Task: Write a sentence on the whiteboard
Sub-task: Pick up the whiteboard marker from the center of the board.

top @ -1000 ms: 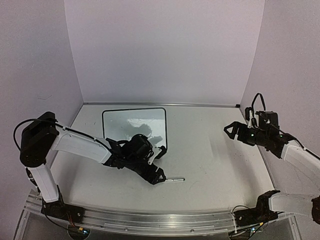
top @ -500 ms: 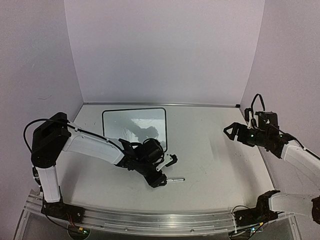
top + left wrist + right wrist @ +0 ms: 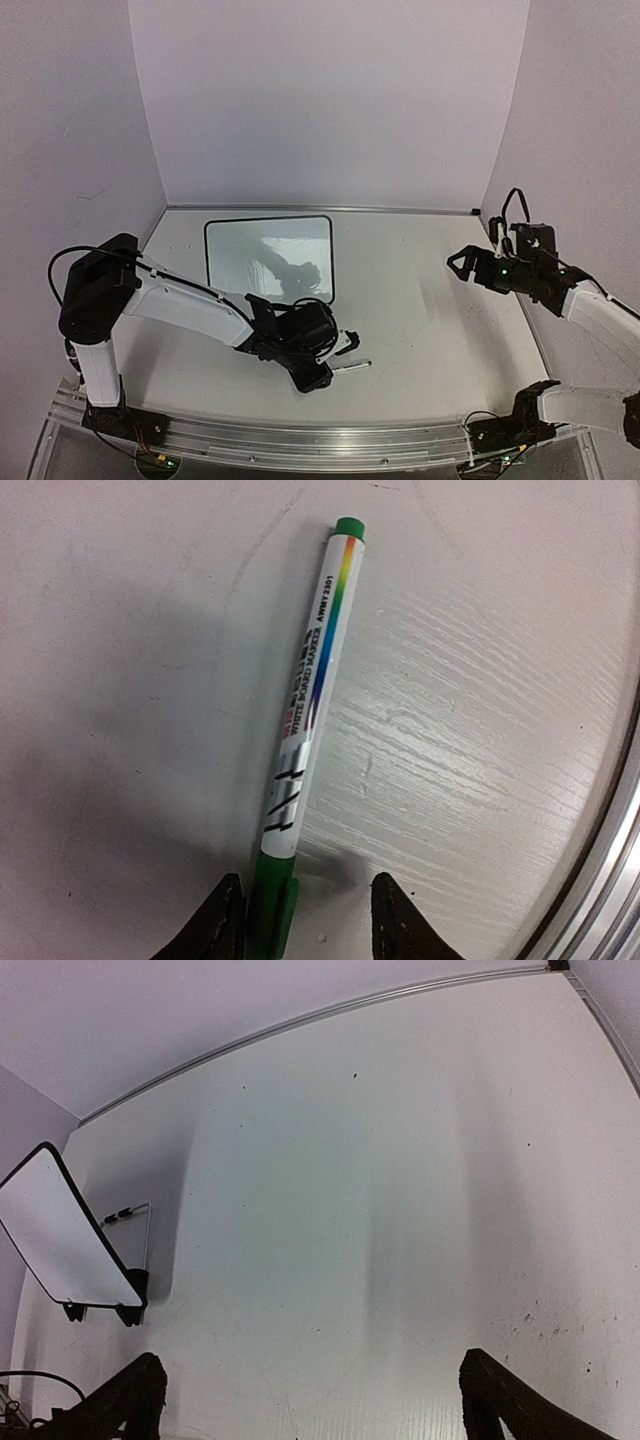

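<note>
The whiteboard (image 3: 268, 258) stands propped at a slant at the back left of the table, and also shows in the right wrist view as the whiteboard (image 3: 60, 1232). Its face is plain white with only a shadow on it, so the sentence is not written yet. A white marker (image 3: 352, 365) with a green cap lies near the front, and the marker (image 3: 312, 680) points away from the left wrist camera. My left gripper (image 3: 330, 362) straddles its capped end. The left finger (image 3: 225, 920) touches the cap, but a gap remains on the other side. My right gripper (image 3: 458, 262) hovers wide open at the right, holding nothing.
A metal rail (image 3: 300, 440) runs along the table's near edge, in front of the marker. The white enclosure walls (image 3: 330, 100) stand at the back and sides. Two small black feet (image 3: 128, 1312) of the board show in the right wrist view.
My left gripper has slid toward the near edge and over the marker's capped end, and its jaws have narrowed. The marker has tilted slightly. The right arm has not moved.
</note>
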Controlling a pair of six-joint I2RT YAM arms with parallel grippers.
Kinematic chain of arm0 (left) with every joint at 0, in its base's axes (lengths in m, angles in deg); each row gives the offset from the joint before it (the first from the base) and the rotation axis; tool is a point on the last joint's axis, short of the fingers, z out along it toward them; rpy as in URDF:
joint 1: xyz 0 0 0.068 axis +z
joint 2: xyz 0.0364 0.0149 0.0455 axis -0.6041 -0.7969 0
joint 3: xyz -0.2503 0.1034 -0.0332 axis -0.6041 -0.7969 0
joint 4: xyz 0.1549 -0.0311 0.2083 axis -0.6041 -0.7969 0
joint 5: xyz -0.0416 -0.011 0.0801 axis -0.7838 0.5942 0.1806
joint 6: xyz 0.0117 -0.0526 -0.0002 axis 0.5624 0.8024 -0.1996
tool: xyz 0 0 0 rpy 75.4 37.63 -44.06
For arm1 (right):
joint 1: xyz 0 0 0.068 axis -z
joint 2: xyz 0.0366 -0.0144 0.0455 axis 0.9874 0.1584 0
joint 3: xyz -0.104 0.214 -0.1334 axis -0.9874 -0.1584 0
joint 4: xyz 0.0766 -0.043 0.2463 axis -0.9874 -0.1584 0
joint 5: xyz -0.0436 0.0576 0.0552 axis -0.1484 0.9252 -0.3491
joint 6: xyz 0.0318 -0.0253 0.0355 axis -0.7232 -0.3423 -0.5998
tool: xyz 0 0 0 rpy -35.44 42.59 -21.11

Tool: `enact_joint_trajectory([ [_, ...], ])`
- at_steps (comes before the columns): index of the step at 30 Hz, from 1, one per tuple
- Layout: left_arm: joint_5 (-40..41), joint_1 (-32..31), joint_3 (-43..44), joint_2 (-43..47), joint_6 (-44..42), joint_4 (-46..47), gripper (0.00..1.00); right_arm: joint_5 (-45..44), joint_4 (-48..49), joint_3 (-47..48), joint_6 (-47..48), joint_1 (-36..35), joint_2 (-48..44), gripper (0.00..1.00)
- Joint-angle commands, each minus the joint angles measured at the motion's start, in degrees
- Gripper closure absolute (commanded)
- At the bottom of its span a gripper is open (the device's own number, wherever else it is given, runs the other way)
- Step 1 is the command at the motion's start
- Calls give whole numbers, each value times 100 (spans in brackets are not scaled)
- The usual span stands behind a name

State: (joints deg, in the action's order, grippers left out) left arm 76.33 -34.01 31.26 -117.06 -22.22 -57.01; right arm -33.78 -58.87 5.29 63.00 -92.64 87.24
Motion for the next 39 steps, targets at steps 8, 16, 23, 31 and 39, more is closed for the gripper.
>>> enact_joint_trajectory([
  [8, 690, -91, 401, -6, 230, -297, 59, -7, -29, 128, 52, -47, 64, 2],
  [16, 930, -95, 637, -285, 190, -312, 70, -25, -29, 174, 73, -47, 72, 2],
  [23, 647, -93, 429, -154, 201, -331, 68, -25, -29, 217, 104, -47, 168, 2],
  [31, 681, -93, 273, -189, 216, -456, 66, -25, -19, 232, 99, -44, 211, 2],
  [39, 657, -95, 208, -190, 193, -473, 84, 15, -18, 243, 87, -55, 227, 2],
])
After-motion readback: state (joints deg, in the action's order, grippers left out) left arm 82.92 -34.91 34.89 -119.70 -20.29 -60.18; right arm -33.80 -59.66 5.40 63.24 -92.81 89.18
